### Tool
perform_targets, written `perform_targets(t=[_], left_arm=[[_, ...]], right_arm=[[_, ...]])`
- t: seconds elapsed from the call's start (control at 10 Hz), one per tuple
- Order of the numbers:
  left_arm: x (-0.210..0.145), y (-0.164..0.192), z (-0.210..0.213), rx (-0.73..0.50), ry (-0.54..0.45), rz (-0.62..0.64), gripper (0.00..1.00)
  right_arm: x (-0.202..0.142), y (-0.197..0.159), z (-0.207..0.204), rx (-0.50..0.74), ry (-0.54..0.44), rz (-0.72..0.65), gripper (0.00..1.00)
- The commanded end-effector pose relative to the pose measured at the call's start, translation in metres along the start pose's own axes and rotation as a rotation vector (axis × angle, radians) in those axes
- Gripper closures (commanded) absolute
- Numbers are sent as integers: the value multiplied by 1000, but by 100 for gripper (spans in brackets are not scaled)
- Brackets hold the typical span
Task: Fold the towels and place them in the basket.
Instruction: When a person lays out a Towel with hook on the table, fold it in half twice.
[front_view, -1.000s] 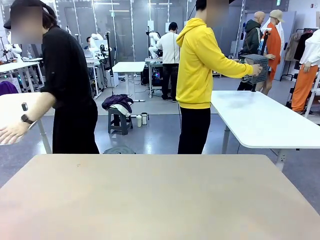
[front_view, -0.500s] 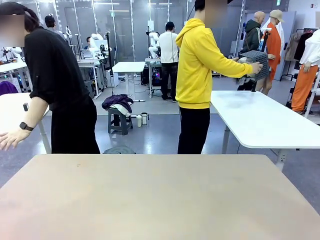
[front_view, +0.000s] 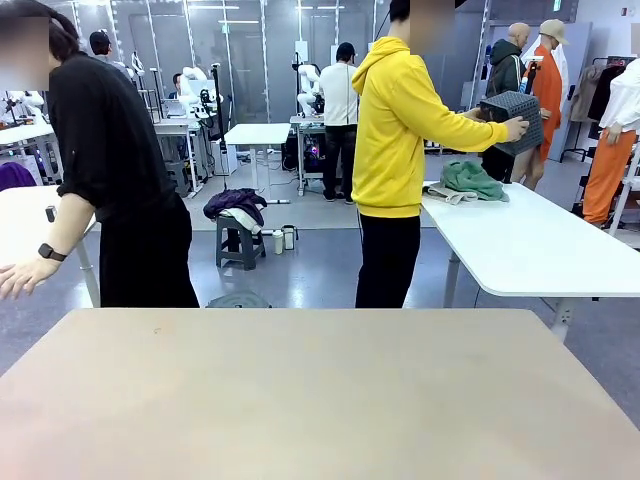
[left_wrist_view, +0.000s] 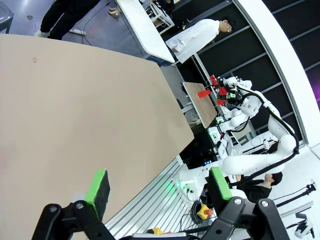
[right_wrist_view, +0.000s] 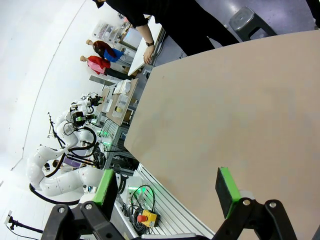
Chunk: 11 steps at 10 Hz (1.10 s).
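Towels (front_view: 468, 182) now lie in a loose heap on the white side table (front_view: 530, 250) at the far right, beyond the beige work table (front_view: 320, 390). A second ago, and again half a second ago, that part of the white surface was bare. Green towel (front_view: 474, 176) sits on top, crumpled, with a pale towel (front_view: 446, 194) showing under its near left edge. Neither is folded. Basket (front_view: 513, 112) is held in the air above and just right of the heap by the person in the yellow hoodie (front_view: 400, 130), with one hand (front_view: 516, 127) on its side. Compared with a second ago the basket is higher and tilted; then it sat lower, at chest height, in front of the same person. Person in black (front_view: 110, 160) at the far left leans over another white table, more stooped than a second ago and with little change over the last half second. Left gripper (left_wrist_view: 159, 184): jaws wide apart, nothing between the green pads (left_wrist_view: 98, 185), poised above the near edge of the beige work table. Right gripper (right_wrist_view: 166, 187): jaws likewise spread wide, holding nothing, above the same table's edge. Both grippers are well apart from the towels and the basket.
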<state>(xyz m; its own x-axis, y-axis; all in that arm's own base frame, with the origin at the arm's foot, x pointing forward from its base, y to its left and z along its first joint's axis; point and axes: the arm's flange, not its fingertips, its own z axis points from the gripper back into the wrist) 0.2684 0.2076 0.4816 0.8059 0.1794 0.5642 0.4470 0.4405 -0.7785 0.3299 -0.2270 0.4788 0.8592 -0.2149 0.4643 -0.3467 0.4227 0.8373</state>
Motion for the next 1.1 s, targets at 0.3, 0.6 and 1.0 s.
perform_targets(t=[0.3,0.6,1.0], left_arm=[[1,0,1,-18,-6,-18,0],[1,0,1,-18,-6,-18,0],[1,0,1,-18,-6,-18,0]], right_arm=[[0,0,1,8,3,9,0],[0,0,1,8,3,9,0],[0,0,1,8,3,9,0]])
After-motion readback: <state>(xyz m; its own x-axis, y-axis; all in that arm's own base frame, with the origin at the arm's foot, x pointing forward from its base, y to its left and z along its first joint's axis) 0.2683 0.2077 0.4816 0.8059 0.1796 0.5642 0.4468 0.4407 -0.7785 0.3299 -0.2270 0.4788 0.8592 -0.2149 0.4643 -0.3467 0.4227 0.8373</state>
